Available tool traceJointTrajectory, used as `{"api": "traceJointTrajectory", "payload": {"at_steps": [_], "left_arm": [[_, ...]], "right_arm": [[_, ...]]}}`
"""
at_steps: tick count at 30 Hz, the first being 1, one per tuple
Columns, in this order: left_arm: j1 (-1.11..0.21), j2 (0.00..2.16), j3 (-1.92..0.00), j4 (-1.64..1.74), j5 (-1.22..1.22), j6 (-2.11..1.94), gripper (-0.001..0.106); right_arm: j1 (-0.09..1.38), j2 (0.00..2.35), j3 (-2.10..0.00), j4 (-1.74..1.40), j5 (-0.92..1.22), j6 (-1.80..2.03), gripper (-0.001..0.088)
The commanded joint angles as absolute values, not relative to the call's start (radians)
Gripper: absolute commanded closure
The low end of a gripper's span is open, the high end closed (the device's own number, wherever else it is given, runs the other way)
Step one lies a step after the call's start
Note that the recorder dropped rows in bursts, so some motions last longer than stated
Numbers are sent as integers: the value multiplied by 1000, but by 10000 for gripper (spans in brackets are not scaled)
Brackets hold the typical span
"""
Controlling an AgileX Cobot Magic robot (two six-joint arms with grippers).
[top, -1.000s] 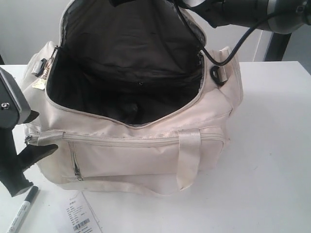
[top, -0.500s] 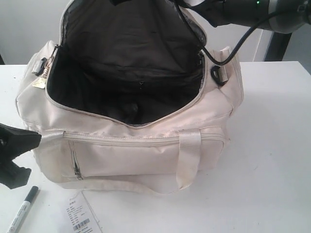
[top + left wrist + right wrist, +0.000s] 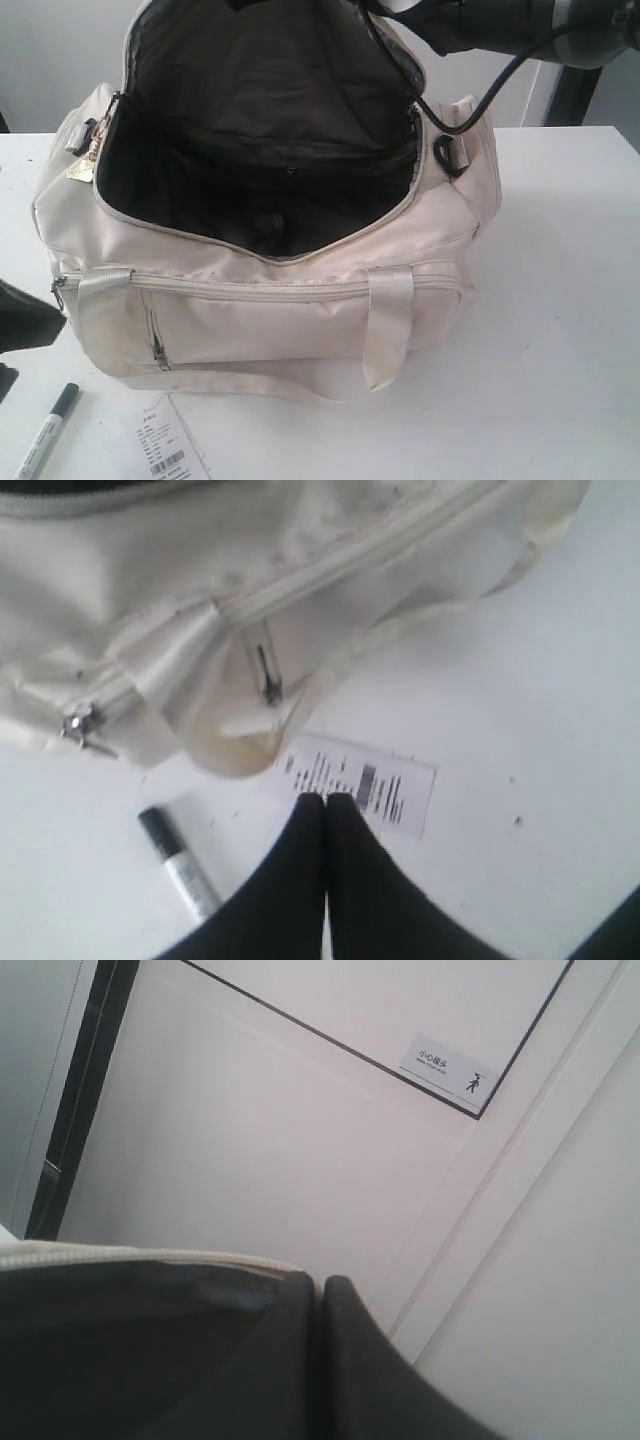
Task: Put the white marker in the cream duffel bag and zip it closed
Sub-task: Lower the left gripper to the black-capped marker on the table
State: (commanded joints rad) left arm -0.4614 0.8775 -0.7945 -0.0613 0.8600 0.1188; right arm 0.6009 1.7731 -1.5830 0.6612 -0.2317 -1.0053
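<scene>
The cream duffel bag point(image 3: 300, 300) stands on the white table with its top wide open, showing black lining. Its flap is held upright by my right gripper point(image 3: 322, 1286), which is shut on the flap's zipper edge; the right arm point(image 3: 500, 22) reaches in from the top right. The white marker point(image 3: 45, 432) with its dark cap lies on the table in front of the bag's left end, and shows as well in the left wrist view point(image 3: 182, 866). My left gripper point(image 3: 326, 800) is shut and empty, hovering above the table beside the marker. Only a dark part of it point(image 3: 22, 318) shows at the exterior view's left edge.
A white barcode label point(image 3: 170, 452) lies flat on the table to the right of the marker, under my left gripper's tips point(image 3: 372, 785). A black cable point(image 3: 455, 115) hangs over the bag's right end. The front pocket's zipper pull point(image 3: 80, 726) sits at the bag's left end.
My left gripper has moved left and away from the bag's left end, almost leaving the exterior view. The bag, marker and right arm have stayed put.
</scene>
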Motion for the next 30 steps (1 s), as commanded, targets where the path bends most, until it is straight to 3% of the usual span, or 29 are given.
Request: {"api": "traceJointTrajectory", "payload": {"at_steps": [7, 14, 16, 22, 30], "left_arm": [[-461, 898, -797, 114, 996, -46, 1053], [-461, 922, -705, 129, 904, -140, 1049], [-461, 943, -673, 129, 877, -160, 992], [-461, 1000, -637, 62, 786, -180, 630], [-461, 1123, -613, 68, 687, -203, 609]], "right_arm": [[601, 1773, -1583, 661, -232, -1005, 868], [601, 1773, -1583, 661, -232, -1005, 868], [601, 1773, -1583, 661, -232, -1005, 868], [601, 1773, -1583, 661, -232, -1005, 868], [601, 1773, -1583, 661, -232, -1005, 868]]}}
